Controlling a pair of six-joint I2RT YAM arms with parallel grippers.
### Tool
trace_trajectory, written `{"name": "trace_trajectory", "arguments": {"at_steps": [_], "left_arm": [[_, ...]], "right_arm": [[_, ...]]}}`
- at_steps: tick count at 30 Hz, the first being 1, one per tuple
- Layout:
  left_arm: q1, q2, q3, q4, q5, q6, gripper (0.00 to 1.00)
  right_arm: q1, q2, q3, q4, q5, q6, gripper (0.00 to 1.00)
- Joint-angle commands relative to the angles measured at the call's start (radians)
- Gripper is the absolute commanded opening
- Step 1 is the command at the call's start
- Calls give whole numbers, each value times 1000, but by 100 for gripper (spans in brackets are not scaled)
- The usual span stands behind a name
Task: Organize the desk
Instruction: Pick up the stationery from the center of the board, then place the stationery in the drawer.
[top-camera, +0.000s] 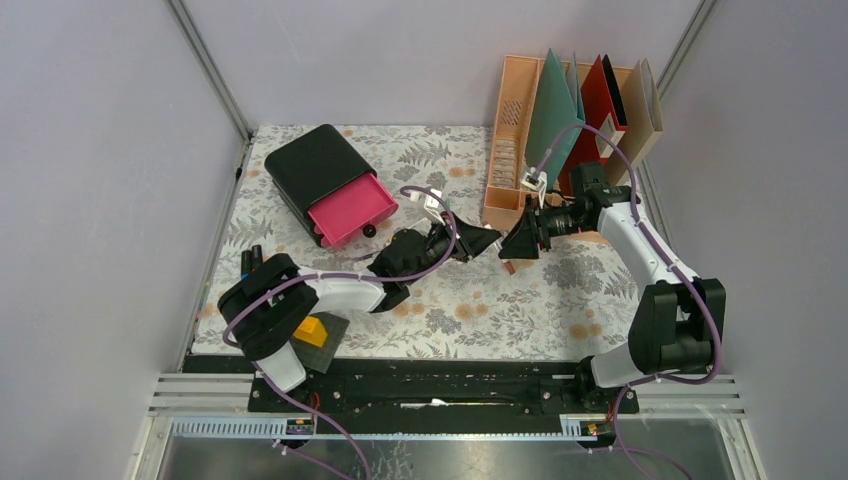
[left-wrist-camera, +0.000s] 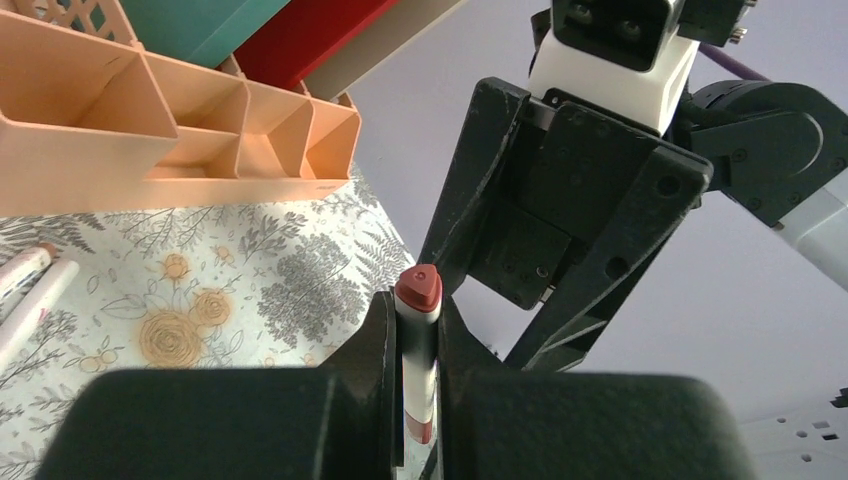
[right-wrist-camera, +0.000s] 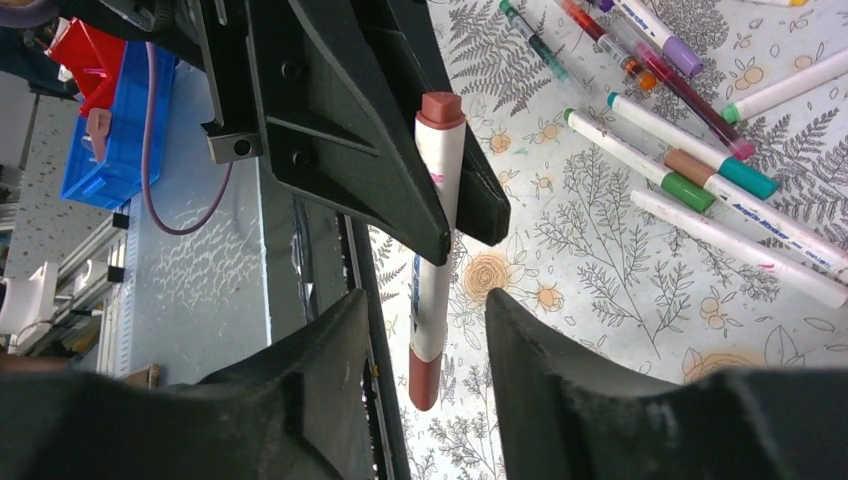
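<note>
**A:** Ur left gripper (left-wrist-camera: 418, 330)?

**B:** Pinching a brown-capped marker (right-wrist-camera: 437, 230), just in front of the peach rack (top-camera: 505, 150), above the desk (top-camera: 480, 310). Ur right gripper (right-wrist-camera: 425, 315) is spread round the marker's other end, not touching afaict.

Desk (top-camera: 470, 320): large flat rectangular tabletop, level, filling centre of overhead view. Covered edge to edge by pale grey-white cloth (left-wrist-camera: 250, 290) printed with grey fern leaves and orange-brown flowers, lying smooth. Long edges at 12 and 6 o'clock, short edges at 3 and 9.
</note>
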Motion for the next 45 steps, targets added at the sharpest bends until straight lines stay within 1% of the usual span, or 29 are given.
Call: {"name": "trace_trajectory", "arguments": {"at_steps": [1,6,10,14,16,22,28,30,33,39,42,45], "left_arm": [[-5,-91,11,-73,-33,70,0],[-3,-184,11,-278,-129,168,0],[15,-263,40,-510,-217,306,0],[71,-315,109,-776,-238,467,0],[117,-332,149,-900,-238,529,0],[192,-390,258,-1143,-267,723,0],[248,-409,355,-1304,-324,871,0],[259,-406,375,-1336,-376,900,0],[272,-401,406,-1374,-468,943,0],[309,-360,464,-1438,-577,1041,0],[330,-332,504,-1466,-603,1080,0],[354,-308,531,-1467,-601,1124,0]], "right_arm": [[12,-29,-4,-11,23,-25,58],[11,-55,-12,-2,86,-31,66],[12,-82,-25,14,143,-30,67],[12,-98,-33,23,184,-31,68],[12,-101,-34,23,199,-33,68],[12,-101,-35,23,239,-42,68],[12,-97,-38,23,259,-48,68],[12,-95,-38,23,266,-50,68],[12,-96,-40,23,273,-51,68],[12,-105,-43,22,273,-54,68],[11,-108,-46,22,266,-54,68],[11,-111,-47,21,260,-56,68]]}}
